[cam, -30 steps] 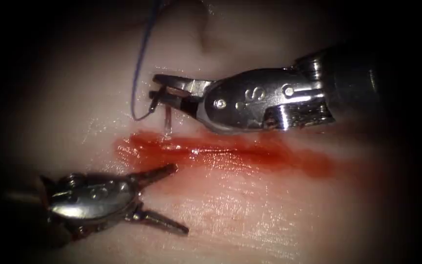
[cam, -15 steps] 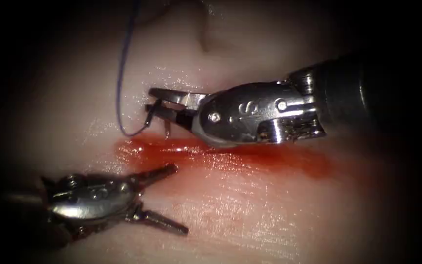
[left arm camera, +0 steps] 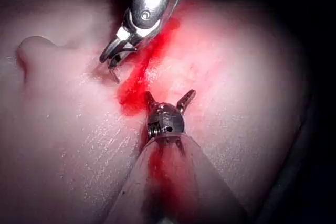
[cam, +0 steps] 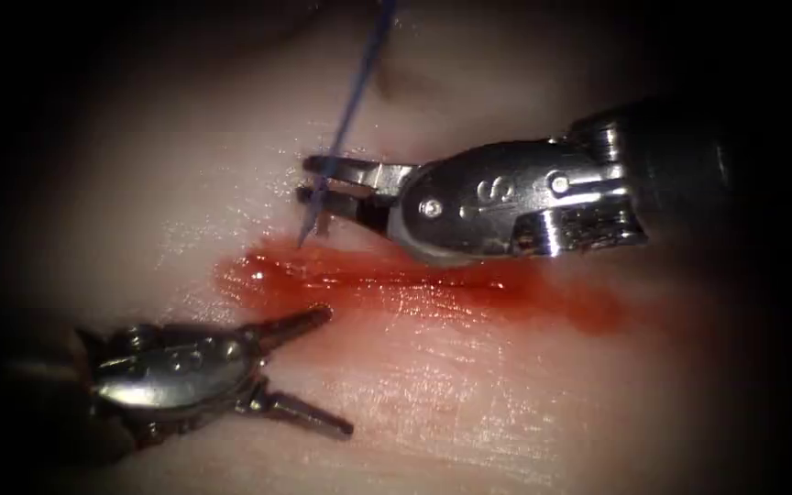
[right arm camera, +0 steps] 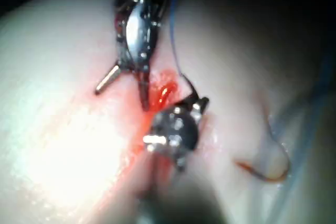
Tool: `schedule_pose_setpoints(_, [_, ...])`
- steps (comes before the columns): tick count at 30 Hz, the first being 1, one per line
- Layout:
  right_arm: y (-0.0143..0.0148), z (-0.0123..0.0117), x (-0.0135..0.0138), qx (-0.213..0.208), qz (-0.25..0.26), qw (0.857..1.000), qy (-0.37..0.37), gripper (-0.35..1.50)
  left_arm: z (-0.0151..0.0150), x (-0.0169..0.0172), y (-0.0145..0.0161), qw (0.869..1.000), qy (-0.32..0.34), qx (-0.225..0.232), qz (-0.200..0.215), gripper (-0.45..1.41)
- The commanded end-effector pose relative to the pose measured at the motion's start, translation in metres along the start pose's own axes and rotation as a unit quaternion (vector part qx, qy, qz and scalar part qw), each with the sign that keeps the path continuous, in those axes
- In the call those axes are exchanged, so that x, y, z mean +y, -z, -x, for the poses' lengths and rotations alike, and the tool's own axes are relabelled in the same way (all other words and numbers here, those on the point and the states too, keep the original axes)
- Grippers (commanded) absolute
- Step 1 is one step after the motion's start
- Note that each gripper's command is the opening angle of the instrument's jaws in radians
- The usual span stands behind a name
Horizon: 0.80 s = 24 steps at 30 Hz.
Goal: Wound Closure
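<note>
The tissue (cam: 469, 394) has a cut (cam: 433, 289) lying crosswise, wet with red fluid. My right tool (cam: 315, 180) reaches to the far edge of the cut near its left end. Its jaws are shut on the needle (cam: 322, 223) close to the thread end. A short piece of needle points down from the jaws to the tissue, and its tip is hidden. Blue thread (cam: 350, 101) runs straight up and away from there. My left tool (cam: 338, 371) rests on the near side, open and holding nothing. The left wrist view shows the left tool (left arm camera: 168, 97) open and the right tool (left arm camera: 111, 62) with the needle (left arm camera: 114, 75).
Red fluid (cam: 258, 280) pools at the cut's left end, just beyond the left tool's upper jaw. In the right wrist view, a curved fold in the tissue lies beside the right tool, and the left tool (right arm camera: 124, 91) stands open opposite.
The right tool dipped toward the cut, then shifted slightly right. The thread, looped to the left before, now runs straight up to the right. Less needle shows below the jaws. The left tool held still.
</note>
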Motion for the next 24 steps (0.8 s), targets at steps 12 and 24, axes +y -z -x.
schedule_pose_setpoints(12, [-0.0009, 0.0004, 0.0011, 0.019, 0.013, 0.988, -0.151, -0.35, 0.0011, 0.0003, -0.0013, 1.000, -0.001, -0.002, -0.001, 0.91])
schedule_pose_setpoints(24, [-0.0007, 0.0003, 0.0029, 0.025, 0.050, 0.981, -0.188, -0.35, 0.0013, 0.0003, -0.0014, 1.000, -0.001, -0.005, -0.002, 0.89])
